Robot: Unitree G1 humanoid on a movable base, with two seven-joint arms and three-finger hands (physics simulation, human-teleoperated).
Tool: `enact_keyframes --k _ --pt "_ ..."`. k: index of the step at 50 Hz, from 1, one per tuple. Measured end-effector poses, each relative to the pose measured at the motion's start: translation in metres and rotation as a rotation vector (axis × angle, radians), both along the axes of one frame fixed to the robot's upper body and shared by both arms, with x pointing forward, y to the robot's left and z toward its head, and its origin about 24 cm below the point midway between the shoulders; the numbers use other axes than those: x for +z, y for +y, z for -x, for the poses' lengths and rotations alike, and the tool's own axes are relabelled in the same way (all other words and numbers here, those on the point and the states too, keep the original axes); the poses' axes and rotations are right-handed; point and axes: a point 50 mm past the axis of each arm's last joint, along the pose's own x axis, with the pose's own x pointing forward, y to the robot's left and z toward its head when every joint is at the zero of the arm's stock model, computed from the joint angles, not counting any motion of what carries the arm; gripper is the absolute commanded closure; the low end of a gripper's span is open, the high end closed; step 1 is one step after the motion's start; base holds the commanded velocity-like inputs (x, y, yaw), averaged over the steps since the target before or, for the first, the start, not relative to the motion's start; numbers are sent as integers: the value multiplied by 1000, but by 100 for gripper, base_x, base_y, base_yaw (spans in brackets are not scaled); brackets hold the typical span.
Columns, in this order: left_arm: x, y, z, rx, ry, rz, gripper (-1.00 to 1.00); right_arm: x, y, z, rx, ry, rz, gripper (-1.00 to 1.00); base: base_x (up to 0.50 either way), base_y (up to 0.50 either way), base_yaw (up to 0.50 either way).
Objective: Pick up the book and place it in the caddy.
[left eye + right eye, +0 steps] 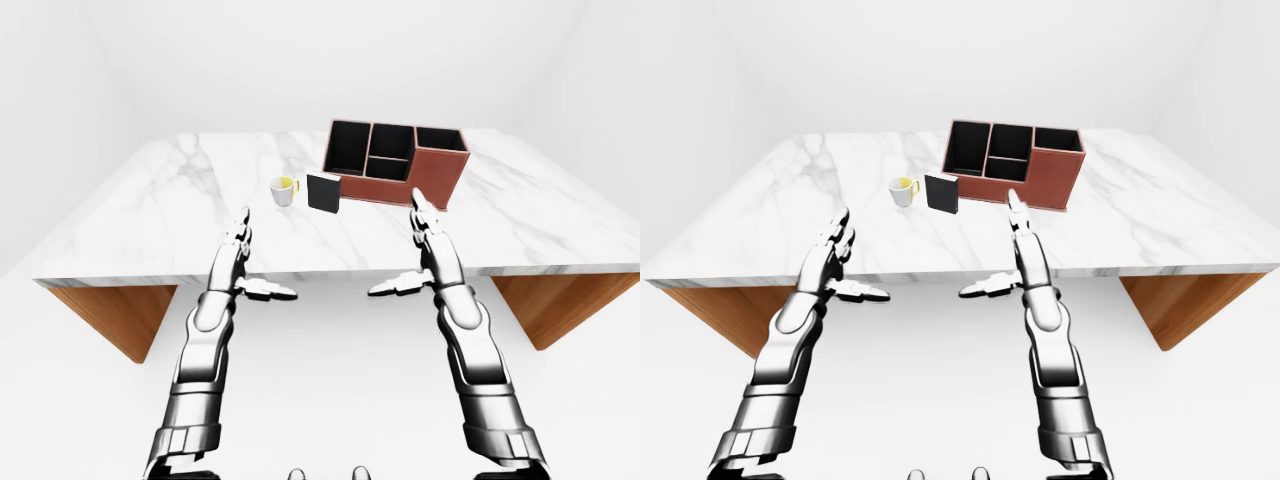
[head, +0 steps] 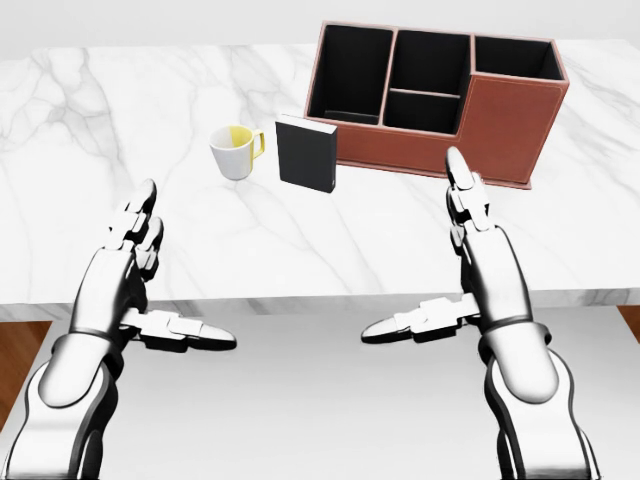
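Book [image 2: 307, 153] upright on the marble table [image 2: 90, 130], dark cover facing the camera, long axis vertical, thin edge turned toward the head view's right. Standing just beside the lower left corner of the caddy [image 2: 508, 125], apparently not touching it, with a white mug [image 2: 236, 152] with yellow inside close by on its left.

Right hand [image 2: 470, 268] spread wide, fingers straight and pointing up the head view, thumb stuck out sideways toward the left, nothing in it. Left hand [image 2: 128, 275] likewise splayed and empty, thumb pointing right, lower in the view near the table's near edge.

From the right hand, book lying up and to the left; from the left hand, up and to the right, past the mug. Fingertips of the right hand reaching about level with the book's base in the head view, so probably the nearer of the two, and free of the mug's obstruction. Judged best approached from the right side, palm toward the thin edge, then lifted into the tall left compartment [image 2: 349, 72] right above
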Motion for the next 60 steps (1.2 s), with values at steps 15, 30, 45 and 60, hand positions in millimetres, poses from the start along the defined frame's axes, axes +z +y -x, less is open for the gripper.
enact_keyframes --k 15,30,45,60 --pt "36 6 -21 -6 -96 -27 -100 64 -4 -14 47 -207 86 -100 0 0 0" --pt "81 9 -34 -17 -224 -54 -100 101 -3 -13 86 -328 166 -100 0 0 0" --pt "140 12 -35 -20 -416 -72 -100 120 -6 -15 92 -377 214 -100 0 0 0" --pt "160 10 -33 -25 -485 -75 -100 123 -10 -19 81 -372 240 -100 0 14 0"
